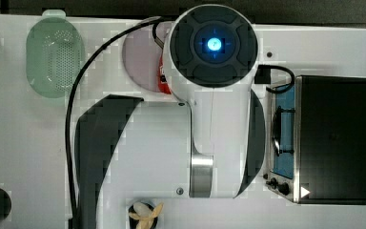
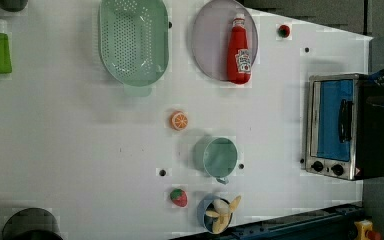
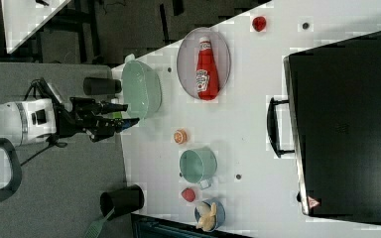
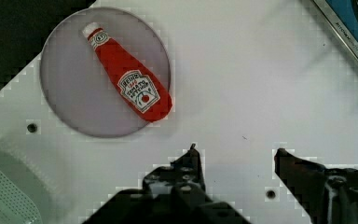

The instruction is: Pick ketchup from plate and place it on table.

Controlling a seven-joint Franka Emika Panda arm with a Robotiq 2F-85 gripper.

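Observation:
The ketchup [image 2: 239, 50], a red bottle with a white label, lies flat on the pale pinkish-grey plate [image 2: 209, 45], its base over the plate's rim. The right view has the ketchup [image 3: 207, 72] and plate [image 3: 188, 64] near the table's top edge. My gripper [image 3: 129, 114] hangs high, away from the table [image 2: 80, 150], and is open. In the wrist view, nothing sits between the dark fingers of the gripper [image 4: 237, 154], with the ketchup [image 4: 130, 84] and plate [image 4: 70, 93] well off to one side. In the top view my arm covers most of the plate [image 1: 140, 57] and ketchup [image 1: 163, 80].
A green strainer [image 2: 133, 40] lies beside the plate. A toaster oven [image 2: 340, 127] stands at the left view's right. An orange slice [image 2: 179, 120], a teal cup [image 2: 220, 157], a strawberry [image 2: 178, 197] and a bowl with a banana [image 2: 220, 215] sit mid-table. A small red round thing [image 2: 283, 31] is by the plate.

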